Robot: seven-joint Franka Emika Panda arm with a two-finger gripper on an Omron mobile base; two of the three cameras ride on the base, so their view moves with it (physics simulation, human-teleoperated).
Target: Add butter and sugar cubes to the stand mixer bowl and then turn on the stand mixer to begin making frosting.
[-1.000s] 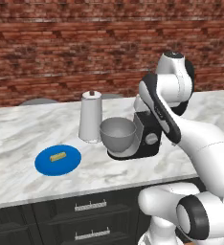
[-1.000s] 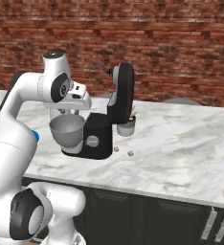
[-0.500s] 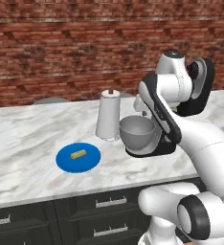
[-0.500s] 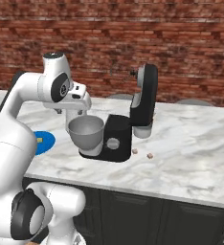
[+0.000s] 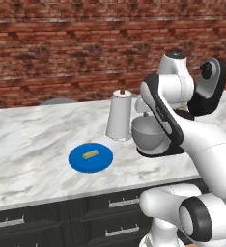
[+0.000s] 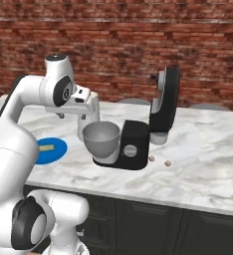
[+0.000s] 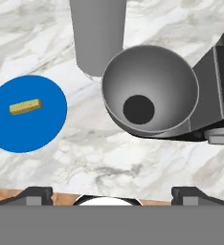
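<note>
The gripper [image 7: 106, 194] is hovering above the counter's [image 5: 33, 164] near edge, fingers spread wide and holding nothing. Beyond it the butter [image 7: 25, 106] is lying on the blue plate [image 7: 47, 129], left of the mixer [image 6: 138, 142]. Its bowl [image 7: 150, 91] is sitting empty, head tilted up. A white roll [image 5: 120, 116] is standing just behind, two cubes [image 6: 159, 160] lying right.

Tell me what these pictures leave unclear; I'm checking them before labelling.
- Mixer knob: in the left base view the arm hides that side.
- Two small bits on the counter by the mixer: too small to identify, right base view.
- Mixer base: cut off by the right edge, hand view.
- Roll top: cut off by the upper edge, hand view.
</note>
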